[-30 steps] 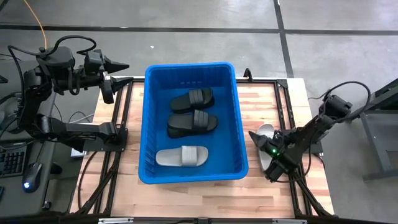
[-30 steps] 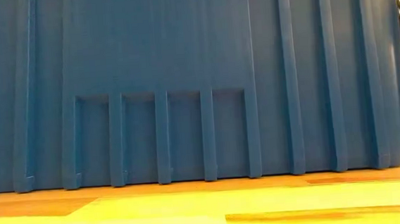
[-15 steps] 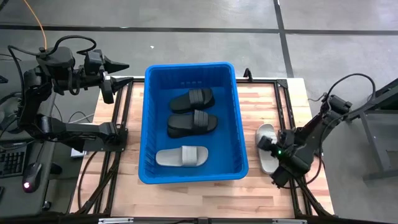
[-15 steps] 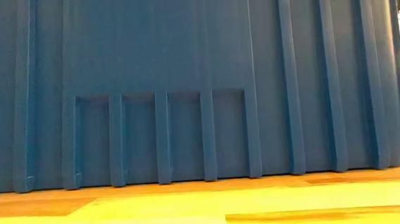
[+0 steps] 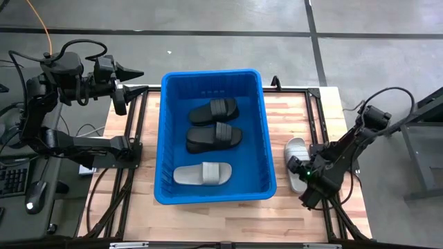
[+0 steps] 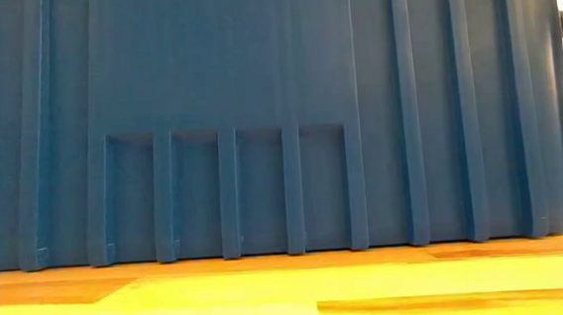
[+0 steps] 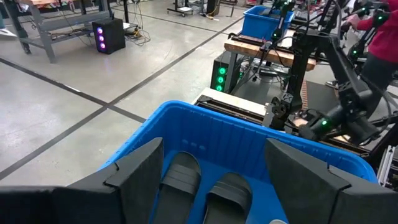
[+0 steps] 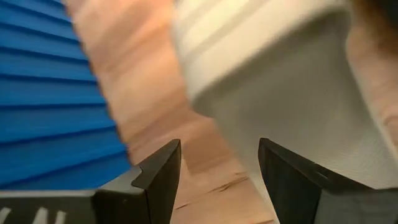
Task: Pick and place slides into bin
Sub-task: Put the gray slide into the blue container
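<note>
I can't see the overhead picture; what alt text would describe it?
A blue bin on a wooden table holds two black slides and one grey slide. The right claw, open, hangs over another grey slide beside the bin; the left claw waits, open, off to the side.

Two black slides [image 5: 214,122], two grey slides [image 5: 202,173], one bin [image 5: 166,131].

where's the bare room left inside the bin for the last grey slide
Free: the bin floor along its far wall, above the upper black slide, and the strip by its left wall. Crowded: the middle, where the second black slide and a grey slide lie.
</note>
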